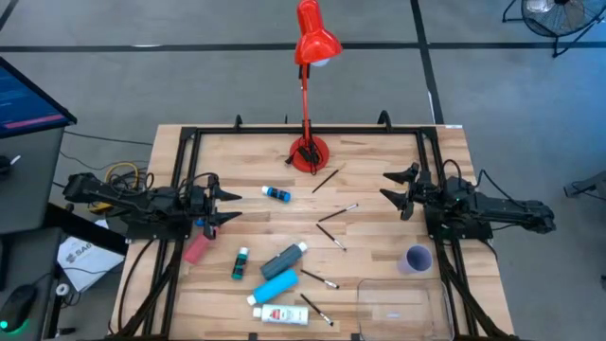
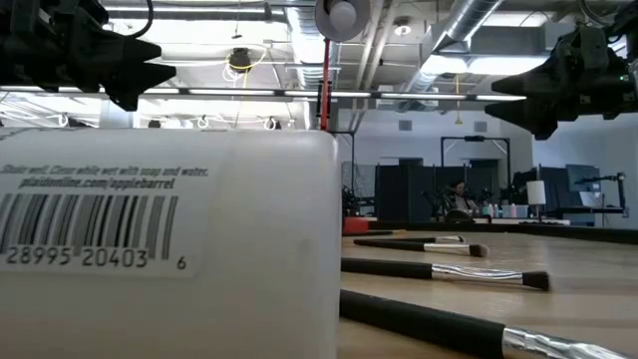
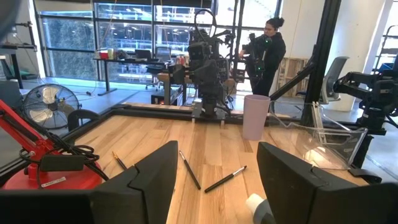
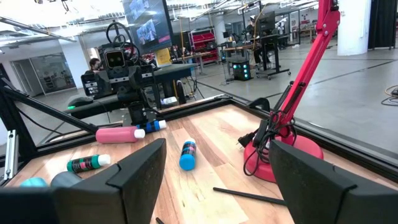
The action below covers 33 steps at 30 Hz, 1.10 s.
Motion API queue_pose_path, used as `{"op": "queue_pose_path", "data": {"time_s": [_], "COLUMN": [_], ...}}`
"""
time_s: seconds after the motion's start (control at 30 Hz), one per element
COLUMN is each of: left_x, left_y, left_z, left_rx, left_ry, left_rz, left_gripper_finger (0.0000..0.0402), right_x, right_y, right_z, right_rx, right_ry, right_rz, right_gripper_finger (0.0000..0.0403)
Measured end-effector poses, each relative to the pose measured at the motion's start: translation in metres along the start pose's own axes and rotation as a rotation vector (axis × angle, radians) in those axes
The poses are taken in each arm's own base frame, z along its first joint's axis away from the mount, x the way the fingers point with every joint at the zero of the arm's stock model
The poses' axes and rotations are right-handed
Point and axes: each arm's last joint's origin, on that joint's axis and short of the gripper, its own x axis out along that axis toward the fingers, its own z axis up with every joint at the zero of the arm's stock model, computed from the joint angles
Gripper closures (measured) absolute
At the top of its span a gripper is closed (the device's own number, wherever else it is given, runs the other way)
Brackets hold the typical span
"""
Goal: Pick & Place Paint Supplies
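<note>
Paint supplies all loose on table (image 1: 379,170), white tube (image 1: 280,314) nearest, blue bottle (image 1: 276,194) farthest by red lamp (image 1: 310,152). Left end effector (image 1: 223,203) and right end effector (image 1: 393,187) both spread, empty. Nothing placed yet; next is first reach.

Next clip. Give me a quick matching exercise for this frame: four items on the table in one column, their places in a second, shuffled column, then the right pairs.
Items:
1. pink-red paint tube
2. lilac plastic cup
3. red desk lamp
4. white paint tube

Places:
A. far edge, middle
B. beside the clear plastic tray
C. under the left hand
D. near edge, beside a thin dark paintbrush

Pairs: 1-C, 2-B, 3-A, 4-D
</note>
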Motion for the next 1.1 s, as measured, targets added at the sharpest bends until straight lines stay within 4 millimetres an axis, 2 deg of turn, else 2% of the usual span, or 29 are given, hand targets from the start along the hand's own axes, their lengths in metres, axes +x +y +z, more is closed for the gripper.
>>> {"op": "queue_pose_path", "data": {"time_s": [1.1], "left_x": [0.0], "left_y": [-0.0001], "left_z": [0.0004], "left_rx": [-0.001], "left_ry": [-0.004], "left_rz": [-0.001], "left_gripper_finger": [0.0198], "right_x": [0.0], "right_y": [0.0], "right_z": [0.0], "right_rx": [0.0], "right_ry": [0.0], "right_rz": [0.0], "right_gripper_finger": [0.0127]}}
